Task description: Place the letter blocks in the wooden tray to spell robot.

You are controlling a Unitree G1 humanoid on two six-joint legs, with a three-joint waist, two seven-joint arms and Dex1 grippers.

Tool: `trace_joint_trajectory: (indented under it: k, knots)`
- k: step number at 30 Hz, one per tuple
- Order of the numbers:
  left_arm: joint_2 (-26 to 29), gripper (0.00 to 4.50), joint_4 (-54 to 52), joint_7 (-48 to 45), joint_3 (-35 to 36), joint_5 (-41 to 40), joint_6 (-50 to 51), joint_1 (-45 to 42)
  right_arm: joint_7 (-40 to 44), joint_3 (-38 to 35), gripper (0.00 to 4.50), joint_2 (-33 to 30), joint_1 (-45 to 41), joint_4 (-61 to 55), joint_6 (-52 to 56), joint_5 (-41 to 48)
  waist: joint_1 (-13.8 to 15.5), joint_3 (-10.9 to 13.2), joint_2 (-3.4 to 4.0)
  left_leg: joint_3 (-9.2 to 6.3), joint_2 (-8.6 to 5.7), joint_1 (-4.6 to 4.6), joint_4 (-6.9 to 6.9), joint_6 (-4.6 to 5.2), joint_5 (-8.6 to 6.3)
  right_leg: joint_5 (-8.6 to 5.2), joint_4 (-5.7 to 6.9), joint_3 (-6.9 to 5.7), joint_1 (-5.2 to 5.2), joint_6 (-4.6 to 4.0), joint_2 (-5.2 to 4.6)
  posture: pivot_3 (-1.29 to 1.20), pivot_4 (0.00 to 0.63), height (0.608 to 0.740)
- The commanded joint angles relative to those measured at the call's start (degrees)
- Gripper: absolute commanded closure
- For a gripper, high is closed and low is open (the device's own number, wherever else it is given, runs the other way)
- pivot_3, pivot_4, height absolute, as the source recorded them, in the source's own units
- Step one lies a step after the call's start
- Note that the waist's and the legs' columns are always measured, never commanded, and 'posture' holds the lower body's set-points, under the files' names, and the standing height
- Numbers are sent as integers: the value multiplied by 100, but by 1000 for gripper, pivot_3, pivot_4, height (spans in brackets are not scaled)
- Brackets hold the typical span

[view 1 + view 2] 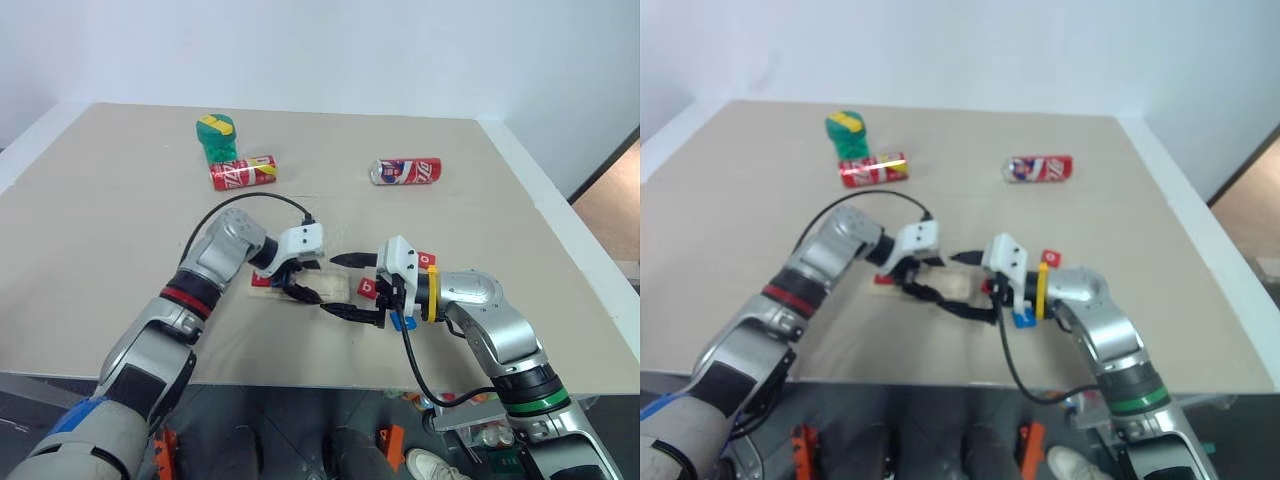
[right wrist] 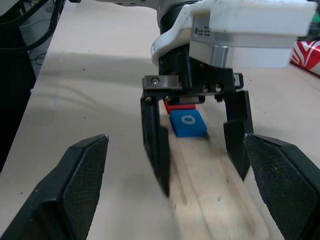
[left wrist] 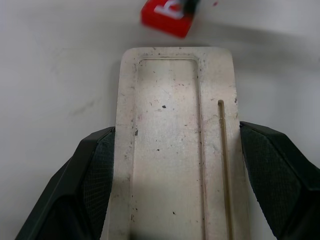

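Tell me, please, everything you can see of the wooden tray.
The wooden tray is a long, narrow, pale slab with rounded corners, a shallow speckled groove and a thin slit beside it. It lies flat on the table. The left pincer clamps its long sides. A blue o block sits at one end.

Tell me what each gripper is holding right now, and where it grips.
The left gripper clamps the wooden tray across its width, fingers on the two long edges. The right gripper is open, holding nothing.
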Motion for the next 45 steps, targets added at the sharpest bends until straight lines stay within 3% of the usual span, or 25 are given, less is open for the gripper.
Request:
trace_joint_trajectory:
  k: [1, 17, 19, 20, 28, 31, 35, 41, 45]
  knots:
    - [13, 1302, -199, 69, -34, -3, 102, -130, -22, -146, 0, 3, -108, 16, -89, 1, -5, 0, 1, -2, 3, 1, -1, 0, 0, 1, 0, -1, 0, -3, 5, 0, 150, 740]
    - [131, 1302, -480, 190, -235, 63, 159, 100, -168, -640, 0, -96, -109, 328, 504, 307, -9, 3, 7, -5, 8, 0, -3, 1, -1, 2, 0, 0, -2, -8, 11, 0, 150, 740]
    - [115, 286, -483, 256, -216, 58, 204, 104, -155, -650, 0, -107, -117, 347, 514, 296, -9, 3, 7, -5, 8, 0, -3, 1, -1, 2, 0, 0, -2, -8, 11, 0, 150, 740]
    - [108, 42, -492, 281, -196, 40, 240, 96, -152, -650, 0, -110, -123, 355, 513, 285, -9, 3, 7, -5, 8, 0, -3, 1, -1, 2, 0, -1, -2, -8, 12, 0, 150, 740]
    - [356, 17, -1392, 267, 284, -472, 1048, -37, -168, -707, 0, -217, -97, 316, 616, 259, -20, 7, 13, -5, 8, -3, -4, 1, -1, 1, 0, 0, -5, -6, 11, 0, 150, 740]
    - [789, 17, -2572, 302, 876, -1034, 1522, 399, -487, -761, 0, -298, 34, 159, 896, 167, -56, 8, 17, -5, 13, -22, -5, 1, -1, 2, 1, 1, -25, -8, 12, 0, 150, 740]
    - [907, 17, -3747, 791, 1621, -1607, 984, 1611, -832, -734, 0, -339, 314, -97, 1182, 66, -84, -13, 53, -2, 12, -14, -23, 1, -2, -1, 1, 2, -22, -23, 5, 0, 150, 740]
    - [424, 17, -5309, 2255, 2470, -1945, 368, 4121, -1232, -594, 0, -235, 612, -430, 1461, -88, -87, -12, 53, -4, 9, -4, -37, -4, 5, -3, 3, -2, -21, -25, 0, 0, 150, 740]
    - [159, 17, -5808, 2914, 2519, -1963, 206, 4967, -1423, -503, 0, -129, 602, -400, 1535, -218, -132, -13, 51, 13, -5, 52, -44, -3, 22, 4, -12, 13, 34, -3, -22, 0, 150, 740]
